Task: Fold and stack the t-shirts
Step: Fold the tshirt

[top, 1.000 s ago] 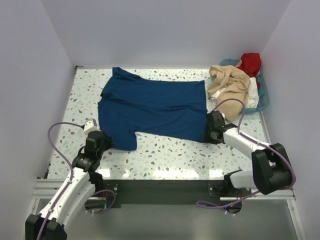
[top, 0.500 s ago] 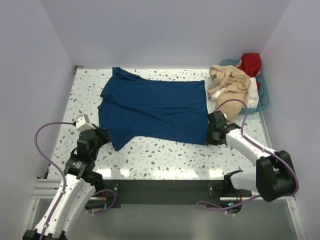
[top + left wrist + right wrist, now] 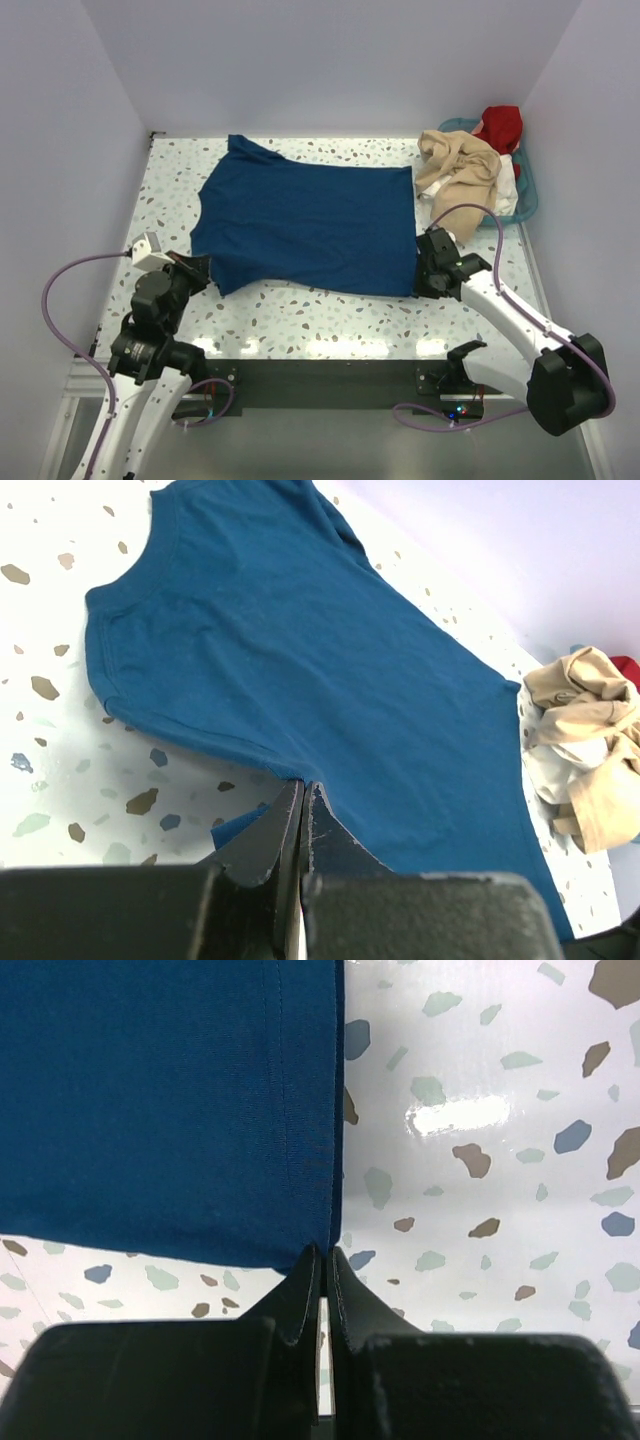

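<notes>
A dark navy t-shirt (image 3: 305,225) lies spread flat across the table, collar to the left. My left gripper (image 3: 197,272) is shut on the near sleeve's edge; in the left wrist view its tips (image 3: 303,788) pinch the blue cloth (image 3: 300,660). My right gripper (image 3: 420,270) is shut on the near hem corner, and the right wrist view has its tips (image 3: 325,1252) closed on the corner of the navy shirt (image 3: 170,1100). A beige t-shirt (image 3: 460,170), a red one (image 3: 500,125) and a white one (image 3: 508,190) are heaped at the back right.
A teal basket (image 3: 528,200) at the back right corner holds the heap, with the beige shirt (image 3: 590,740) spilling over its rim onto the speckled table (image 3: 330,315). White walls close in the left, back and right sides.
The right gripper has shut on the hem corner. The left arm has risen, lifting the near sleeve's edge with it.
</notes>
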Robot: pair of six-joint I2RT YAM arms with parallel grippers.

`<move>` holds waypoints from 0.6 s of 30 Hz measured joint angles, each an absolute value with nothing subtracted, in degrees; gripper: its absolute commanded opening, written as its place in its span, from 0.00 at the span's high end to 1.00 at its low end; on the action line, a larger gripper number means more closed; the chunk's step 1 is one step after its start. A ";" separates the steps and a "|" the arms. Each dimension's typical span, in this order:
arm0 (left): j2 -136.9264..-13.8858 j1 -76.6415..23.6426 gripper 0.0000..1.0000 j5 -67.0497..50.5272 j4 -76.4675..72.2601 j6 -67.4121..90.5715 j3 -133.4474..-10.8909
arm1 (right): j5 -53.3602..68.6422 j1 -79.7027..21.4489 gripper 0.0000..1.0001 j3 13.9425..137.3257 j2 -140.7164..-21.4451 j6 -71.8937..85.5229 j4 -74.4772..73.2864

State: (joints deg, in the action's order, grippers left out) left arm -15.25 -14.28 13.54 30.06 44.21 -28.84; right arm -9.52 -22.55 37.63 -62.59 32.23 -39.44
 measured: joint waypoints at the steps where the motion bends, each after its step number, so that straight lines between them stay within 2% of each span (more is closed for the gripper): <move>1: -14.96 -14.28 1.00 13.21 30.44 44.36 -29.06 | -9.52 -22.92 1.00 37.63 -62.48 32.32 -39.75; 10: -16.51 -14.28 1.00 11.40 28.18 43.42 -28.34 | -9.50 -23.73 1.00 38.20 -62.83 32.36 -39.64; 18: -30.39 -14.28 1.00 6.83 15.70 39.11 -24.71 | -10.46 -23.29 1.00 45.41 -74.54 30.98 -37.23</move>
